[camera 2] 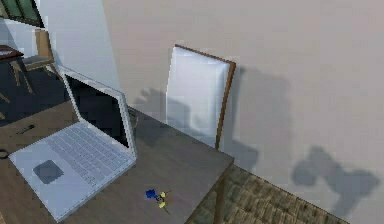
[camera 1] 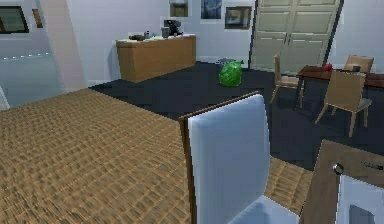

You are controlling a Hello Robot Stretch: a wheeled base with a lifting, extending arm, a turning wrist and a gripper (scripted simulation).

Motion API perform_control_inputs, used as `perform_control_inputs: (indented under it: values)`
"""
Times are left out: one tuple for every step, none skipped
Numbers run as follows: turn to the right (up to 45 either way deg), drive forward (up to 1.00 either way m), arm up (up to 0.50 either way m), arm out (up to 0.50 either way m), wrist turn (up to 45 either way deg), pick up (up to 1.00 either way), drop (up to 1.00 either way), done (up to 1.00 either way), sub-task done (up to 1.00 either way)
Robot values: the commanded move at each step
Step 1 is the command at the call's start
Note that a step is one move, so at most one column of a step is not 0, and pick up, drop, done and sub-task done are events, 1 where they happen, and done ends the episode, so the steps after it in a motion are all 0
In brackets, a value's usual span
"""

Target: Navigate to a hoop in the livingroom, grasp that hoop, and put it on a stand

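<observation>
**Open laptop (camera 2: 85, 135) sat dark-screened on a wooden desk (camera 2: 185, 165) at the edge of a living area**

In the arm side view the laptop lay toward the desk's left end. A white-backed chair (camera 2: 198, 95) stood at the desk's far edge, and a small blue and yellow object (camera 2: 155, 197) lay by its near edge, close to the right corner. In the forward view a green round object (camera 1: 231, 72) rested on the dark carpet (camera 1: 190, 95), between a wooden sideboard (camera 1: 155, 55) against the far wall and a dining table (camera 1: 312, 72) with chairs; whether it was the hoop could not be told. Dark items (camera 1: 172, 30) stood on the sideboard's top. Framed pictures (camera 1: 238, 16) hung on the wall above it, beside a double door (camera 1: 295, 35). The gripper's state could not be told.
</observation>
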Motion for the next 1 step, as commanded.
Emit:
perform_control_inputs:
  values:
    - [0.0,0.00,0.50,0.00,0.0,0.00,0.00,0.00,0.00]
